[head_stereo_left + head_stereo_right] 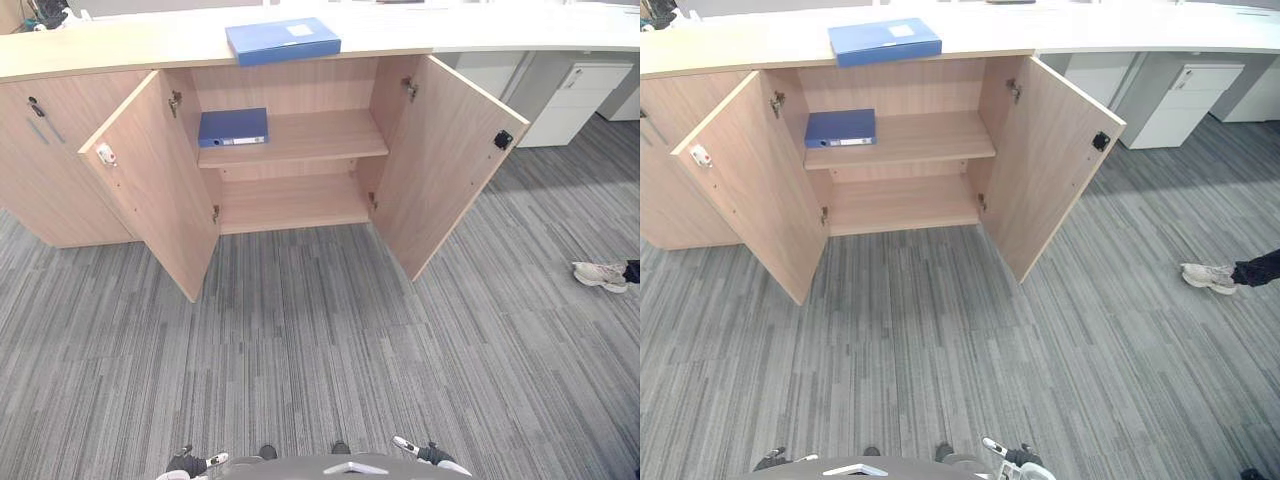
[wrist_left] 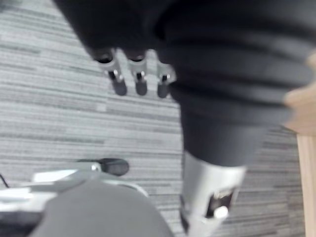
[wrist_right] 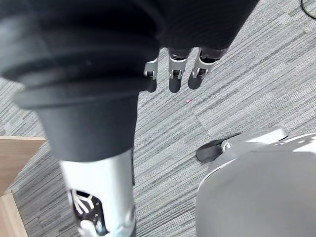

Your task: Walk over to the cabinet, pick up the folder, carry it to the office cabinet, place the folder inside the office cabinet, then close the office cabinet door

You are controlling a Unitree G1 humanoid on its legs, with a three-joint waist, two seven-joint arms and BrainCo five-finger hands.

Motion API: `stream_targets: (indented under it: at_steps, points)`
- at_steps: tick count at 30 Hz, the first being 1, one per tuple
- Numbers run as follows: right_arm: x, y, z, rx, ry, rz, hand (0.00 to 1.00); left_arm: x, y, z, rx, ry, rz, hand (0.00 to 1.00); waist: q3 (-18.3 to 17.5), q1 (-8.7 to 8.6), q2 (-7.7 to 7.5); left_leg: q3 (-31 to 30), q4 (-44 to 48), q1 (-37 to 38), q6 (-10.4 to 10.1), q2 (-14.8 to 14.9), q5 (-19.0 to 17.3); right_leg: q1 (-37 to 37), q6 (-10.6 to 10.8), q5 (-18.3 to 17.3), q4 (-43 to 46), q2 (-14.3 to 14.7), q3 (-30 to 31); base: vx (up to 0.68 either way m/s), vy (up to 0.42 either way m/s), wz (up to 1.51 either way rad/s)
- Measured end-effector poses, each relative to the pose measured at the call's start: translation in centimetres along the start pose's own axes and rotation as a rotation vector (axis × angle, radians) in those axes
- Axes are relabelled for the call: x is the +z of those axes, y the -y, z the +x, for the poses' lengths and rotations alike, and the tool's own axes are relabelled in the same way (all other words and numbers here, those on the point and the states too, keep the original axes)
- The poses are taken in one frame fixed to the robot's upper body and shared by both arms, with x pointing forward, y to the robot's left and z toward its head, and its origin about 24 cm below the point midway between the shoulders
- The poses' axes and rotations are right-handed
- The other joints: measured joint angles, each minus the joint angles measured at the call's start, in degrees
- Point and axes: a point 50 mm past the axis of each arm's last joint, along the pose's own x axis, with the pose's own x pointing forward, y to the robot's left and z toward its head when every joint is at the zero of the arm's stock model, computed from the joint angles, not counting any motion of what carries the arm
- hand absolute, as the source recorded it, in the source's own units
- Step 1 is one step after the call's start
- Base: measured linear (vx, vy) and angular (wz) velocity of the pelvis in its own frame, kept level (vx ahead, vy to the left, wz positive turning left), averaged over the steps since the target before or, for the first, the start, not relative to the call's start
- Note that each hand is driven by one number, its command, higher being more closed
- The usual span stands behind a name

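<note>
- While both doors of the office cabinet [image 1: 290, 88] stand open in the left eye view, one blue folder [image 1: 283, 40] lies flat on the desk [image 1: 120, 45] above it. A second blue folder [image 1: 233, 127] lies at the left end of the upper shelf [image 1: 320, 140].
- Right eye view: a person's shoe [image 1: 1207, 276] rests on the carpet [image 1: 940, 350], well right of the cabinet.
- Left wrist view: the left robot hand [image 2: 140, 81] hangs over carpet, fingers straight and apart, holding nothing.
- Right wrist view: the right robot hand [image 3: 177, 74] hangs the same way, straight-fingered and empty.
</note>
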Motion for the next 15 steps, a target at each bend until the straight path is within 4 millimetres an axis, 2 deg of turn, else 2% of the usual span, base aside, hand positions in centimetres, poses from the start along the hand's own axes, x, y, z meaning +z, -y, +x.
stream_targets:
  at_steps: [7,15]
  points:
    - [0.01,-0.02,0.02,0.002,-0.007,-0.008,0.00,-0.09,0.04,0.00,-0.005,-0.003,0.018,0.00,0.04,0.05,-0.07,0.05,-1.04,-0.45,0.40,-0.09,0.81,-0.07,0.46,0.60,-1.57,0.00,-0.60,-0.06,-0.022,0.01]
    - [0.01,-0.09,0.05,0.003,-0.013,-0.010,0.00,0.03,-0.02,0.02,-0.005,0.000,0.024,0.00,0.19,0.04,-0.35,0.45,-1.08,-0.81,0.16,-0.10,0.52,-0.06,0.07,1.27,-2.53,0.05,-0.30,0.00,-0.004,-0.02]
